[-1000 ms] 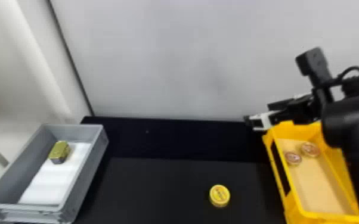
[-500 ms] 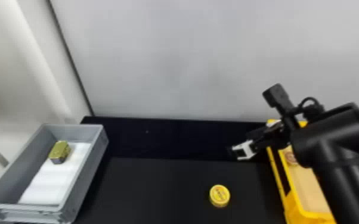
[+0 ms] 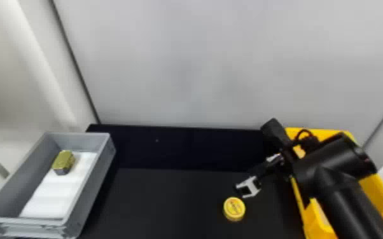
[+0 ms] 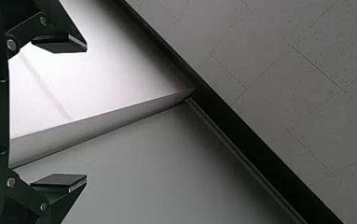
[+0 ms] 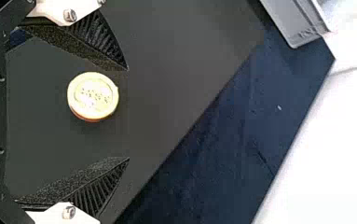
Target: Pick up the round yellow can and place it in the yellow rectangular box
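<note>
While your right gripper (image 3: 247, 188) is hovering near the round yellow can (image 3: 234, 208), its fingers are standing wide apart. Your can is resting on the black table (image 3: 168, 197), with the yellow box (image 3: 375, 187) sitting to its right and the gray bin (image 3: 94, 186) lying well to its left.

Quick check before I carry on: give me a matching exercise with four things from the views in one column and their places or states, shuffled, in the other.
Things:
1. Round yellow can
2. Small gold-topped block
3. Yellow rectangular box
4. Black right gripper

Places or states:
A. Partly behind the black right arm
B. Open, nothing held
C. On the white sheet inside the grey plastic box
D. Directly on the black table

Pairs: 1-D, 2-C, 3-A, 4-B
</note>
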{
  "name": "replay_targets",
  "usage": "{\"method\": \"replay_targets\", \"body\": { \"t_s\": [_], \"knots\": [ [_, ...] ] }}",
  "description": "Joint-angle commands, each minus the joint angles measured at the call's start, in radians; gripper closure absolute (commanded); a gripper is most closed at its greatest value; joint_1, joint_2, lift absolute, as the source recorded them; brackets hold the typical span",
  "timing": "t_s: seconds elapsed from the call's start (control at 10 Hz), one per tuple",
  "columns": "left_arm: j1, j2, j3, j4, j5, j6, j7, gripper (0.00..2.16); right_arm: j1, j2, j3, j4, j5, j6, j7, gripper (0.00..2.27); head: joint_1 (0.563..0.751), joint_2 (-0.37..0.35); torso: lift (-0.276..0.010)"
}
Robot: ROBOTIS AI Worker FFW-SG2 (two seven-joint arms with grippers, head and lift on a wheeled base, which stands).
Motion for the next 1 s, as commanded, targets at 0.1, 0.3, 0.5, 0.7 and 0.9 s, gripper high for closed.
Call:
{"method": "replay_targets", "body": {
  "t_s": [0.1,0.3,0.5,0.7,0.9],
  "knots": [
    [0.002,0.001,0.002,0.001,0.0,-0.005,0.0,0.27,-0.01,-0.001,0.054,0.095,-0.01,-0.048,-0.001,0.11,0.663,0.054,-0.01],
    [0.002,0.004,0.001,0.001,0.002,-0.008,0.0,0.27,-0.029,-0.015,0.111,0.129,-0.01,-0.077,-0.004,0.11,0.663,0.054,-0.01],
    [-0.003,0.001,-0.004,0.003,0.002,-0.012,0.0,0.27,-0.041,-0.018,0.136,0.175,-0.01,-0.128,-0.017,0.12,0.663,0.054,-0.01],
    [-0.01,-0.002,-0.014,0.01,0.002,-0.018,0.002,0.27,-0.049,-0.01,0.128,0.227,-0.01,-0.166,-0.029,0.12,0.663,0.054,-0.01],
    [-0.013,-0.005,-0.017,0.01,0.002,-0.02,0.003,0.27,-0.049,-0.007,0.122,0.252,-0.012,-0.18,-0.035,0.12,0.663,0.054,-0.01]
  ]
}}
